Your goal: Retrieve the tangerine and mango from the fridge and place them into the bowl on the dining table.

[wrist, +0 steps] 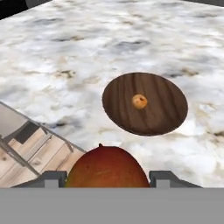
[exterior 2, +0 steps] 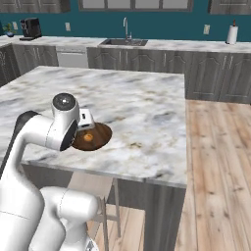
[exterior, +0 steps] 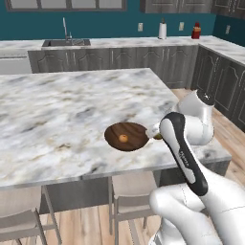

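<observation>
One fruit, the tangerine (wrist: 139, 101), already sits in the bowl (wrist: 162, 113) on the dining table (wrist: 87, 52). I see my gripper (wrist: 107, 177) clamped on the mango (wrist: 108, 168) in the hand view — just short of the bowl; from the left base view my own forearm hides most of it. Chairs (exterior: 127, 196) stand below the table edge.

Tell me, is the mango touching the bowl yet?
Apart. The hand view shows the mango between the end effector fingers, with bare marble separating it from the bowl.
</observation>
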Robot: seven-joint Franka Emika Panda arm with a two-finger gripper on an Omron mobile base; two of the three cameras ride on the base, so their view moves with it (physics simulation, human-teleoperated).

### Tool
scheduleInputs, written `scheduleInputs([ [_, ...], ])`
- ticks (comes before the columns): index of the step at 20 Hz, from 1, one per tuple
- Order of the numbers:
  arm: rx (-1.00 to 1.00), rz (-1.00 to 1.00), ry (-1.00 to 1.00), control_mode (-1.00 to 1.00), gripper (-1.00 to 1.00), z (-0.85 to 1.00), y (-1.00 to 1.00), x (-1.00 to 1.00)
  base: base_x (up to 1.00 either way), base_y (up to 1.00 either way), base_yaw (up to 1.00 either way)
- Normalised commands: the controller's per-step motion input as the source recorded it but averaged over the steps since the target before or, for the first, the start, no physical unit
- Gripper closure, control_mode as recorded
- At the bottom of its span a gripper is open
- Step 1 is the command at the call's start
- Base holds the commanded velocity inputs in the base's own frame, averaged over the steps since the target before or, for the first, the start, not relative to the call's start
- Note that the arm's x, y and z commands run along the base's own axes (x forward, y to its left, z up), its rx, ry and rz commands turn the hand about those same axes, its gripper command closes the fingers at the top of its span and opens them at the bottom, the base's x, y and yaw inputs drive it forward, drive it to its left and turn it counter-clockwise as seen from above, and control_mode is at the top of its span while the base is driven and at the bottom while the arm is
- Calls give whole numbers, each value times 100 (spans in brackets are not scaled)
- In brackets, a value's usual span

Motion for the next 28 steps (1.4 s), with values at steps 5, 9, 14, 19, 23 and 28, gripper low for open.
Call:
scheduleInputs([
  [5,0,0,-2,-100,100,-36,2,74,0,0,0],
  [9,0,0,-2,-100,100,-41,0,66,0,0,0],
  [14,0,0,-2,-100,100,-30,0,50,0,0,0],
  [19,0,0,0,-100,100,-9,1,42,0,0,0],
  [23,0,0,0,-100,100,-10,7,33,0,0,0],
  [28,0,0,0,-100,100,-24,13,26,0,0,0],
])
